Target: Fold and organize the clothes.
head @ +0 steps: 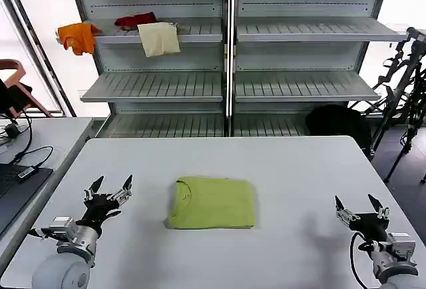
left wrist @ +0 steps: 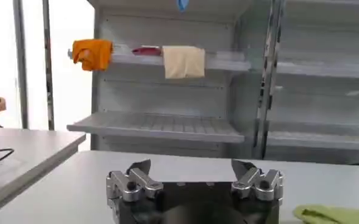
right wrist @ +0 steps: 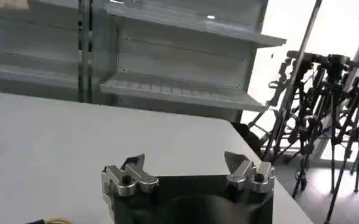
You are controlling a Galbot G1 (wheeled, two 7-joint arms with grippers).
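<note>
— Any writing or labels? Nothing readable on the t-shirt [head: 212,202]; printed graphic not in sight, just plain lime cloth with the collar opening toward 9 o'clock.

— And placement? Folded into a flat rectangle, lying near the middle of the white table [head: 279,169], long axis running 9 to 3 o'clock in the head view, collar end at 9.

— Relative to the pincers? Left gripper [head: 108,191] hovering well above the table at 9 o'clock of the shirt, apart from it, fingers spread wide with nothing between. Right gripper [head: 360,208] at roughly 3 to 4 o'clock of the shirt, farther off, also spread and empty. Not touching the cloth on either side.

— Wrist views? Left gripper [left wrist: 194,171] with both tips open, a corner of the lime t-shirt [left wrist: 334,214] showing just beside it on the table. Right gripper [right wrist: 186,165] likewise parted over bare tabletop.

— Behind? Grey shelves [head: 226,86] at 12 o'clock, with an orange cloth [head: 78,36], a red cloth [head: 135,20] and a cream cloth [head: 158,38] on one tier.
</note>
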